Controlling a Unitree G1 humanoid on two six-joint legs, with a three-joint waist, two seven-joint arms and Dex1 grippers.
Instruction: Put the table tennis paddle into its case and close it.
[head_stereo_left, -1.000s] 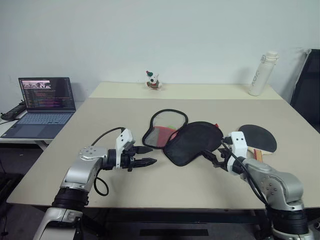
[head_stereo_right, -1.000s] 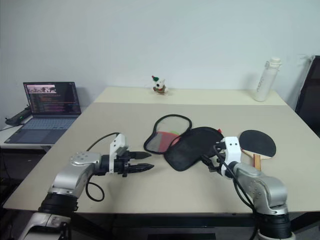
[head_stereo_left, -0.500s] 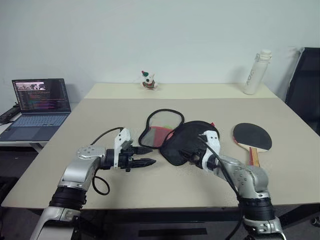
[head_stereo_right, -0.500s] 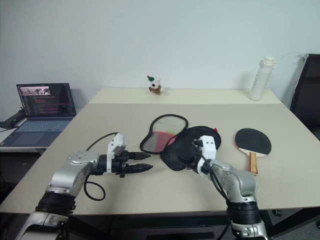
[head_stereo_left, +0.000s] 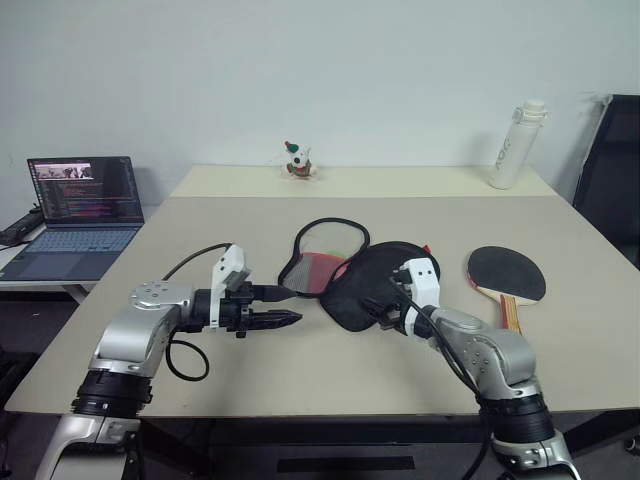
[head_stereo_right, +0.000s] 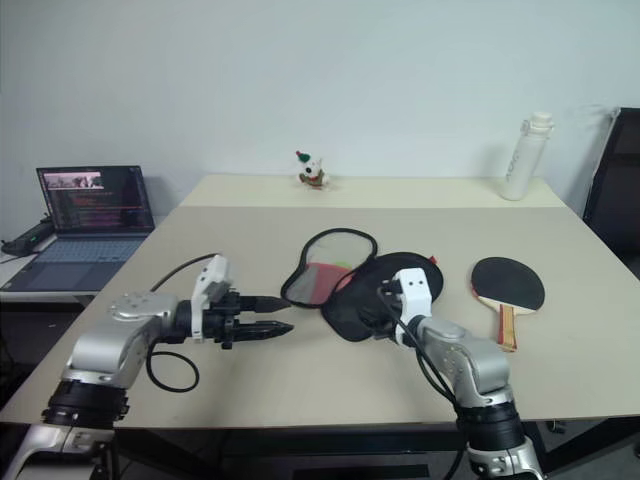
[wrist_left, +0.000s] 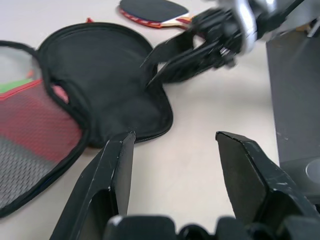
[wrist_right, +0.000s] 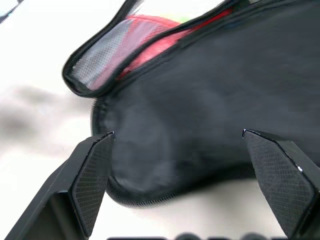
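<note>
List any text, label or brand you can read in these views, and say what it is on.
None can be read outright.
Laptop: lines of text on the screen, too small to read.
Water bottle: a dark vertical mark on its side, too small to read.
Paddle case: no logo or lettering shows.
Paddle: no lettering shows.

The case is lying unzipped and spread flat at mid-table, its black half toward the front edge, its mesh-and-red half opening toward the left. The table tennis paddle is resting apart on its right, black face up, pale handle pointing toward the front edge.
</note>
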